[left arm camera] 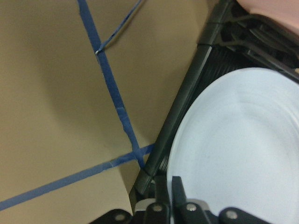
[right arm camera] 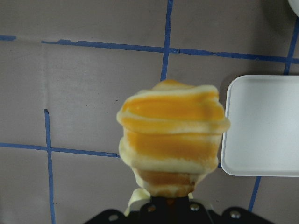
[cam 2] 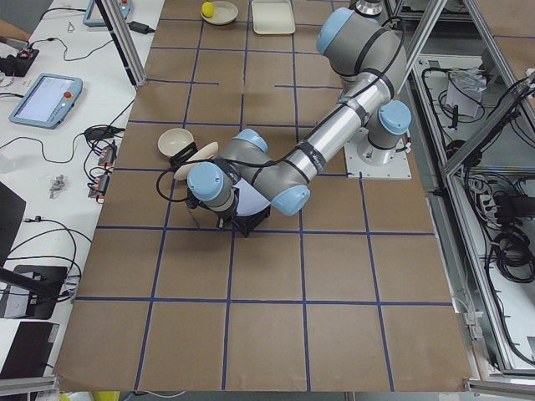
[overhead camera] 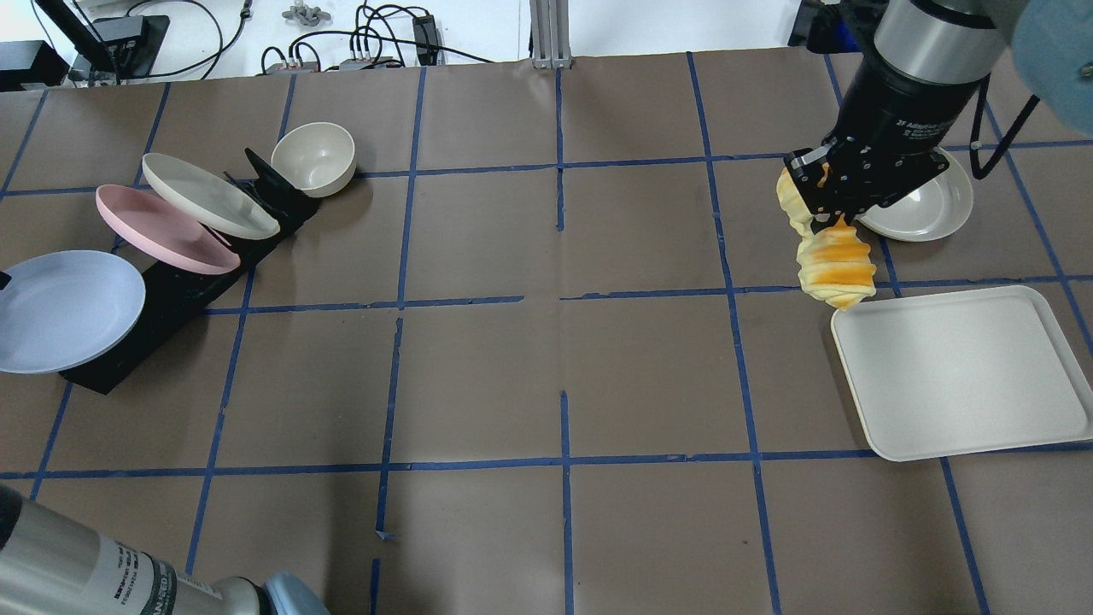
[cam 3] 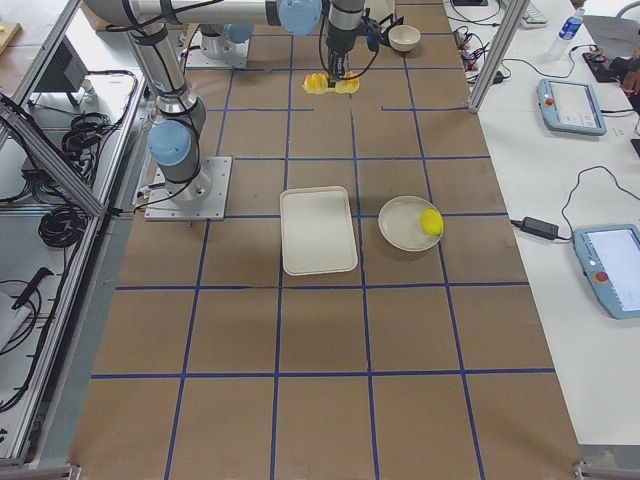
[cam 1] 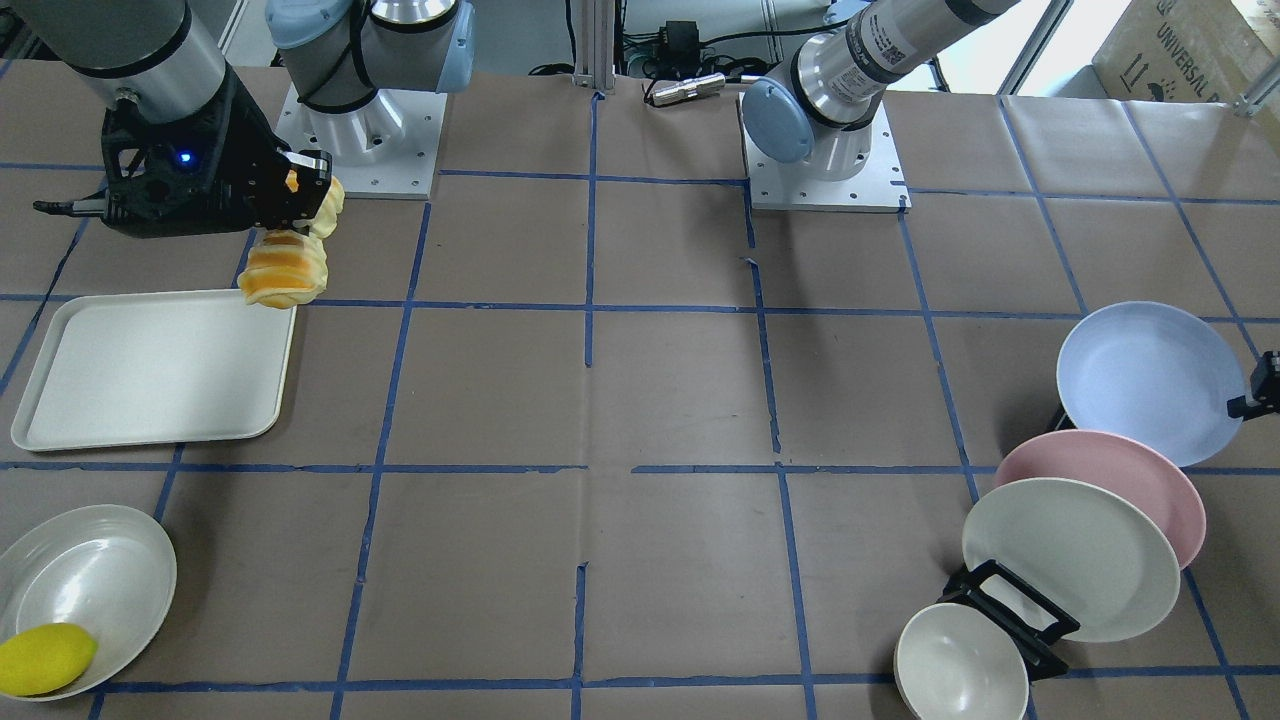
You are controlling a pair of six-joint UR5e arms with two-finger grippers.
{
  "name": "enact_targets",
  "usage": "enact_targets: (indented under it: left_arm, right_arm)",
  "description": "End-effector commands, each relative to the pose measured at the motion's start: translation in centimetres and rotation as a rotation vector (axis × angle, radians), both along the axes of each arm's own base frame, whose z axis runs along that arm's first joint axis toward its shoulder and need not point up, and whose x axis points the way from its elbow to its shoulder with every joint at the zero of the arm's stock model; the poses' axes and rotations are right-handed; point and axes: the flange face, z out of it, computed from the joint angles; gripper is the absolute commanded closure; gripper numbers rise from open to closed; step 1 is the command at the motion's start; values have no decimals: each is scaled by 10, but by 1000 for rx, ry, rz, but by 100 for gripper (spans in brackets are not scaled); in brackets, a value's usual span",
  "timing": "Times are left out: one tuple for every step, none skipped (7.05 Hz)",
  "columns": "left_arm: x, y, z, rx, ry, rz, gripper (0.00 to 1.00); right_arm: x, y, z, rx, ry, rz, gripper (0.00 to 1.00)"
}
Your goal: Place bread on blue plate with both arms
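My right gripper (cam 1: 305, 200) is shut on the upper end of the bread (cam 1: 285, 275), an orange and cream striped loaf. The bread hangs down above the table, just off the tray's corner (overhead camera: 832, 265), and takes up the middle of the right wrist view (right arm camera: 173, 135). The pale blue plate (cam 1: 1150, 380) leans at the end of a black rack (overhead camera: 64, 312). My left gripper (cam 1: 1262, 385) sits at its outer rim. In the left wrist view the plate (left arm camera: 233, 149) has its rim between the two close-set fingers of the left gripper (left arm camera: 170, 196).
A cream tray (cam 1: 150, 370) lies under and beside the bread. A white bowl (cam 1: 85, 570) holds a yellow lemon (cam 1: 45, 658). The black rack (cam 1: 1010, 600) also holds a pink plate (cam 1: 1150, 470) and a cream plate (cam 1: 1070, 555). A small bowl (cam 1: 960, 665) leans at its end.
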Motion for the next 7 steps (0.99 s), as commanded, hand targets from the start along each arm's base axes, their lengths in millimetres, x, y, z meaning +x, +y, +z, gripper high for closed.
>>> enact_targets:
  left_arm:
    - [-27, 45, 85, -26, -16, -13, 86]
    - [-64, 67, 142, -41, -35, -4, 86]
    - [-109, 79, 172, -49, -35, -4, 86]
    - [-170, 69, 174, -44, -33, -5, 86]
    - [-234, 56, 174, -30, -41, -20, 86]
    - [-307, 39, 173, -16, -32, -18, 86]
    - [-379, 30, 172, -13, -48, -56, 86]
  right_arm:
    - [0, 0, 0, 1, 0, 0, 97]
    - [0, 1, -1, 3, 1, 0, 97]
    - [0, 1, -2, 4, 3, 0, 97]
    - [0, 1, -3, 6, 4, 2, 97]
    - [-1, 1, -4, 9, 5, 2, 97]
    - [-1, 1, -5, 11, 5, 2, 97]
    - [-1, 1, -5, 12, 5, 1, 97]
